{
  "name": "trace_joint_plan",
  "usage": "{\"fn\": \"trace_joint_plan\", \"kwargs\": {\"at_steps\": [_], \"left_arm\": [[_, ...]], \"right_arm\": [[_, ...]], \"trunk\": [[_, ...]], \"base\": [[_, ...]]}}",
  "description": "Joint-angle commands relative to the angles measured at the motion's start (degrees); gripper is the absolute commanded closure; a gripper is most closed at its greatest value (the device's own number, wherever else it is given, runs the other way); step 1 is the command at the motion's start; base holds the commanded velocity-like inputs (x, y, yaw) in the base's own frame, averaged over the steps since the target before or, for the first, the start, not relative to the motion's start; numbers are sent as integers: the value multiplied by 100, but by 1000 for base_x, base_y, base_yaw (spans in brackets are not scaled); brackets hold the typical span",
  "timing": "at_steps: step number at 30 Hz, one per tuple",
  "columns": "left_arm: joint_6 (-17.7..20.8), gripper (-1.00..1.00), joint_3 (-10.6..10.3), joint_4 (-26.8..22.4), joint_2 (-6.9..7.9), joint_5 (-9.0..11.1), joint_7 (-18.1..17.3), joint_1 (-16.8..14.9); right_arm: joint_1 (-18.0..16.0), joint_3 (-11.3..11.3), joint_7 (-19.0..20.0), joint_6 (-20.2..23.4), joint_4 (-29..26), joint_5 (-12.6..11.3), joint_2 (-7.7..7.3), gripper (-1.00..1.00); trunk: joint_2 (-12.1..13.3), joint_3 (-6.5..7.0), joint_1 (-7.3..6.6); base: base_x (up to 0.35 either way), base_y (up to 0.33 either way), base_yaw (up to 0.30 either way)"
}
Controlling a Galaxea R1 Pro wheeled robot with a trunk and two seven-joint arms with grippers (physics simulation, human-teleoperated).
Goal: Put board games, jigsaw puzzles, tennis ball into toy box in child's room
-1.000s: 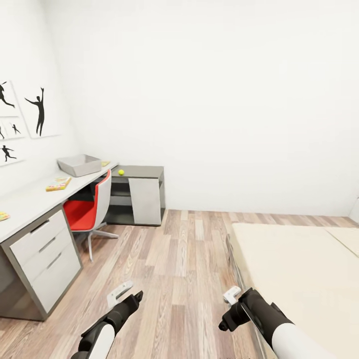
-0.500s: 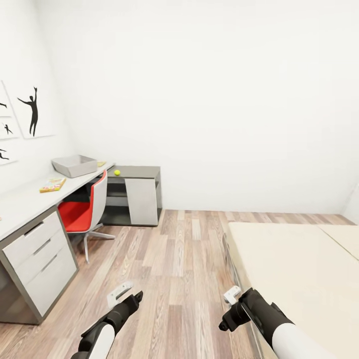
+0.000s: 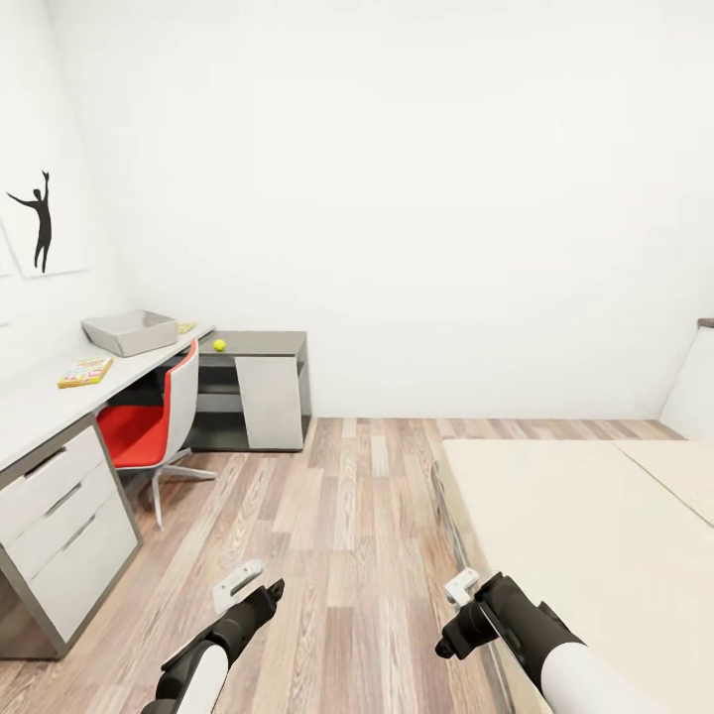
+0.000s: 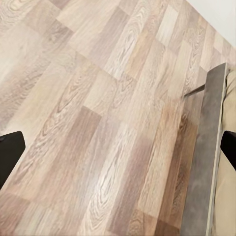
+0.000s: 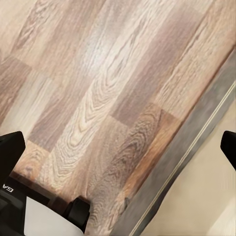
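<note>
1. Over bare floor [image 3: 347, 516], between table [image 3: 40, 407] on the left and bed [image 3: 595, 535] on the right, both arms hang low and carry nothing. In each wrist view the dark fingertips sit at opposite edges of the picture, so I judge the left gripper [image 4: 118, 147] and right gripper [image 5: 118, 147] spread wide, empty.
2. Far left on the table stands the toy box [image 3: 131, 331]; a board game [image 3: 84, 372] lies nearer on the top, the ball [image 3: 219, 345] sits farther along on the lower grey section, and a small yellowish flat thing beside the box is too small to name.
3. Risk: the bed surface in view is plain, with no games showing, so a search there may cost time or lead the base astray.
4. Risk: the bed frame runs close by the right arm; turning the base carelessly could knock the arm against it.
5. Risk: the red chair [image 3: 149, 426] stands against the table and may block a near approach, forcing long reaches.
6. Risk: the ball can roll off if nudged.
</note>
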Motion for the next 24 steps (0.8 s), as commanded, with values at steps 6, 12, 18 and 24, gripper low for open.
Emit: {"fn": "trace_joint_plan", "kwargs": {"at_steps": [6, 12, 18, 24], "left_arm": [[14, -100, -9, 3, 1, 56, 51, -3], [14, -100, -11, 9, 1, 54, 51, -3], [14, -100, -13, 14, 1, 53, 51, -3], [14, -100, -10, 18, 1, 53, 51, -3]], "right_arm": [[-2, 17, 47, 13, -13, 61, -6, -100], [-2, 17, 47, 11, -13, 61, -7, -100], [-2, 17, 47, 10, -13, 59, -9, -100], [-5, 17, 47, 12, -13, 57, -13, -100]], "trunk": [[-4, -7, 0], [-4, -7, 0], [-4, -7, 0], [-4, -7, 0]], "base": [[0, 0, -21], [0, 0, -9], [0, 0, -4], [0, 0, -1]]}}
